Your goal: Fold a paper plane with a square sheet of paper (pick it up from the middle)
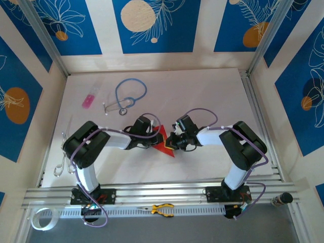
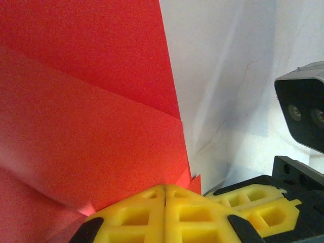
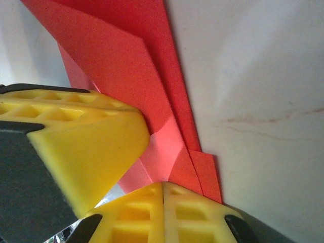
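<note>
1. From the top camera, the sheet of paper (image 1: 165, 147) is seen lying on the counter (image 1: 202, 96) between the two arms, already folded down to a small red wedge. The left claw (image 1: 158, 138) and the right claw (image 1: 171, 144) are brought together over it from either side. A pink item (image 1: 88, 101) and a stethoscope (image 1: 126, 96) are left well apart at the far side.

2. In the left wrist view, the left claw (image 2: 164, 195) is seen clenched, its yellow fingers pressed flat together. The red paper (image 2: 91, 111) is spread across the left half, with creased layers running down to the fingertips. Whether a layer is nipped between them cannot be told. A yellow finger of the right claw is seen just beside it.

3. In the right wrist view, the right claw (image 3: 163, 202) is likewise clenched, and the narrow end of the layered paper (image 3: 131, 71) is met by its tips. A finger of the left claw is laid against the paper's left side.

4. The step in hand is judged to be a mid-fold crease: flaps are being held down and flattened, and no finished dart is made out yet.

5. For the next move, one claw is best kept as an anchor while the crease is run along or the next flap is lifted. Care is called for, since thin paper is easily slid or torn.
</note>
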Controlling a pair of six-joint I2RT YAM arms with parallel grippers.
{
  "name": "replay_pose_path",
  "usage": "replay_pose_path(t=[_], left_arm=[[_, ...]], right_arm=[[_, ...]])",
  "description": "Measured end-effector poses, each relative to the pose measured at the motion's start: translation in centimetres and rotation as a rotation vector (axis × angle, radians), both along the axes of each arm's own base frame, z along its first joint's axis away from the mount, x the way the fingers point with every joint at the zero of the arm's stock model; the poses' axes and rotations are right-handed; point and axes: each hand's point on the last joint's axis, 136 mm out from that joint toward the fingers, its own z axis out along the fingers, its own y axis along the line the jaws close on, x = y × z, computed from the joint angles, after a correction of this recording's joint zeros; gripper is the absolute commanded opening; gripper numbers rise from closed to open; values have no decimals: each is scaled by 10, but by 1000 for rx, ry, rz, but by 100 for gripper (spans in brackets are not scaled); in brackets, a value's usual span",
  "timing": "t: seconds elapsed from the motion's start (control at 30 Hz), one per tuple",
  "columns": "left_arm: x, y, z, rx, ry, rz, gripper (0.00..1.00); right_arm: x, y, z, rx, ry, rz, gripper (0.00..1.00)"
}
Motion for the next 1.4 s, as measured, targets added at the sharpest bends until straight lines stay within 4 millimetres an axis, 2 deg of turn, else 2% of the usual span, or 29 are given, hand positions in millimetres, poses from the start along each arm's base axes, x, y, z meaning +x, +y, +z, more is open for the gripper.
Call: replay_pose_path(t=[0.43,0.8,1.07,1.4], left_arm=[[18,8,-1,24,15,-9,7],[53,38,-1,8,10,41,7],[79,63,-1,76,-10,87,7],[91,73,0,158,-22,102,7]], right_arm=[[0,0,-1,-8,-22,19,0],[-1,1,-1,-11,-36,39,0],[-1,1,-1,-12,-33,41,0],[-1,3,-1,-18,-34,58,0]])
